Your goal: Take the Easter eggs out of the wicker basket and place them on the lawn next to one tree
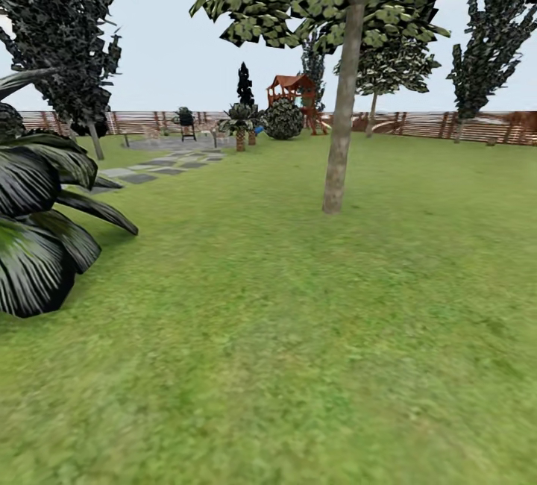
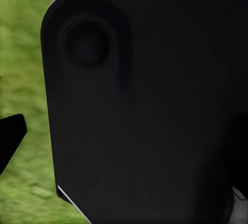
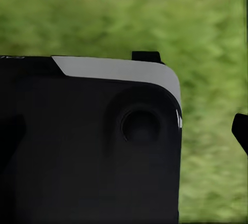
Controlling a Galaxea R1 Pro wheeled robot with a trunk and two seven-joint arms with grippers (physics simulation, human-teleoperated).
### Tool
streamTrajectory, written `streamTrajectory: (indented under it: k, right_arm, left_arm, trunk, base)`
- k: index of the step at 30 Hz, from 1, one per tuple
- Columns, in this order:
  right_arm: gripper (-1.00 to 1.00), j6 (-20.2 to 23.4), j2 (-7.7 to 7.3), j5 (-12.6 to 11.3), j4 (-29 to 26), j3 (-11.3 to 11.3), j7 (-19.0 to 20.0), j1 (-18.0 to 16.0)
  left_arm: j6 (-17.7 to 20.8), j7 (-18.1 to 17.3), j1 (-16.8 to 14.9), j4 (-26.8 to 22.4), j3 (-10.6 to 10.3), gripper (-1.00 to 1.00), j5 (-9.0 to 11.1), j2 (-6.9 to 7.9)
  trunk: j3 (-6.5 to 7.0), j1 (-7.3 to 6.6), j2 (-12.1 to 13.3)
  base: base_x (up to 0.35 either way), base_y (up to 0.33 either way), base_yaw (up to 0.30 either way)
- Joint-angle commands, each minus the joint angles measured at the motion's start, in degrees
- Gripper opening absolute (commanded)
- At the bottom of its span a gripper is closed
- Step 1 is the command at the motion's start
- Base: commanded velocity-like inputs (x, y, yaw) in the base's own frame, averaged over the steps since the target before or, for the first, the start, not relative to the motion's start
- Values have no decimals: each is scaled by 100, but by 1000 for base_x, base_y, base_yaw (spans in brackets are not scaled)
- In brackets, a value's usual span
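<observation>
Lawn [image 1: 298,365]: foreground, mottled green. Dark broad-leaved plant [image 1: 37,231]: 9 o'clock. Tree [image 1: 339,119], pale trunk: 1 o'clock, mid-lawn. Playset [image 1: 292,93], fence [image 1: 462,127]: 12 o'clock, far. Fingers' state: cannot tell; black housings block both wrist views.

Mottled green lawn [image 1: 298,336], pale grey-beige tree [image 1: 339,119] trunk

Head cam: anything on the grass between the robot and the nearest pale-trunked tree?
Nothing visible. Open mottled green lawn runs straight to the straight pale grey-beige tree trunk. A dark broad-leaved plant sits off to the left, and grey stepping stones lie further back left, both off the line.
</observation>
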Motion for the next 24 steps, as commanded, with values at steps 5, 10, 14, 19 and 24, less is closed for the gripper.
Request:
streamTrajectory:
  k: [5, 10, 14, 19, 24]
  right_arm:
    - [100, -21, -1, -14, 8, -5, 19, -7]
    - [100, -21, -1, -33, 8, -9, 19, -7]
    - [100, -16, -1, -36, 8, -9, 19, -7]
    - [100, -12, -1, -37, 8, -9, 19, -5]
    - [100, -13, -7, 7, 8, 10, 24, -6]
  left_arm:
    - [-12, -8, 0, 0, 3, 100, 7, 0]
    - [-14, -10, 0, 0, 3, 100, 7, 0]
    - [-12, -9, 0, 0, 3, 100, 7, 0]
    - [-10, -9, 0, 1, 3, 100, 7, 0]
    - [-11, -9, 0, 0, 3, 100, 7, 0]
  trunk:
    - [-6, 0, -3]
    - [-6, 0, -3]
    - [-6, 0, -3]
    - [-6, 0, -3]
    - [-6, 0, -3]
  base:
    - [0, 0, -297]
    - [0, 0, -297]
    - [0, 0, -297]
    - [0, 0, -293]
    - [0, 0, -84]
